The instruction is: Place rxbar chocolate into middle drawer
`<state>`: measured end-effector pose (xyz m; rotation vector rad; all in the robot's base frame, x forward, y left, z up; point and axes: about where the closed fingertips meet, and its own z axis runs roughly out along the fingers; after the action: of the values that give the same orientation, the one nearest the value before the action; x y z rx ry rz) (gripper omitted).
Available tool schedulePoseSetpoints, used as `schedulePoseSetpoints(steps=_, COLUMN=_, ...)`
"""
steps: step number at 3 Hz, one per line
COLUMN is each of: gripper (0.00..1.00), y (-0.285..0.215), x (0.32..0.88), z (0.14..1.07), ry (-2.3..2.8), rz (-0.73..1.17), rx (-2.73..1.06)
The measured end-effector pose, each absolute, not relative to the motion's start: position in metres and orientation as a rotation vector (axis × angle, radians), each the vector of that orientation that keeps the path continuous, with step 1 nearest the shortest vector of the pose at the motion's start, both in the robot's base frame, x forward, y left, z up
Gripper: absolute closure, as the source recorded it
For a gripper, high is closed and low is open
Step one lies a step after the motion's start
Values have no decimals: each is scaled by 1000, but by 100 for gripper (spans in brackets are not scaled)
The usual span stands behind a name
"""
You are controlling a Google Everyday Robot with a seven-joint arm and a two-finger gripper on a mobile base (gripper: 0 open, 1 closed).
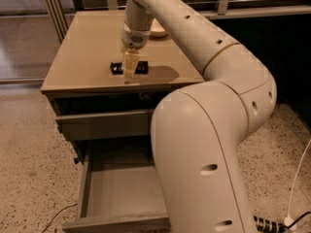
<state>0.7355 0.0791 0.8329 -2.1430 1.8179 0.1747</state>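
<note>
The rxbar chocolate (116, 68), a flat black bar with white lettering, lies on the cabinet's wooden top (82, 57) near its front edge. My gripper (129, 71) points straight down onto the middle of the bar, so the bar's two ends show on either side of it. The middle drawer (116, 188) is pulled out low at the front, showing its grey floor and low side walls; my arm hides its right part.
A closed grey drawer front (104, 123) sits above the open drawer. A round cream bowl (159, 30) stands at the back of the cabinet top, behind my arm. Cables (296, 188) lie on the speckled floor at right.
</note>
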Motion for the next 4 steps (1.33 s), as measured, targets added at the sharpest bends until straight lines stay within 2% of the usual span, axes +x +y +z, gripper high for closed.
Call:
schedulePoseSetpoints(steps=2, gripper=20, y=79, x=736, z=833, ry=1818, rz=175, rx=-2143)
schedulePoseSetpoints(steps=3, gripper=4, y=80, x=736, z=832, ry=1818, rz=175, rx=-2142)
schedulePoseSetpoints(steps=4, gripper=0, y=80, x=737, z=832, ry=1819, rz=175, rx=-2141)
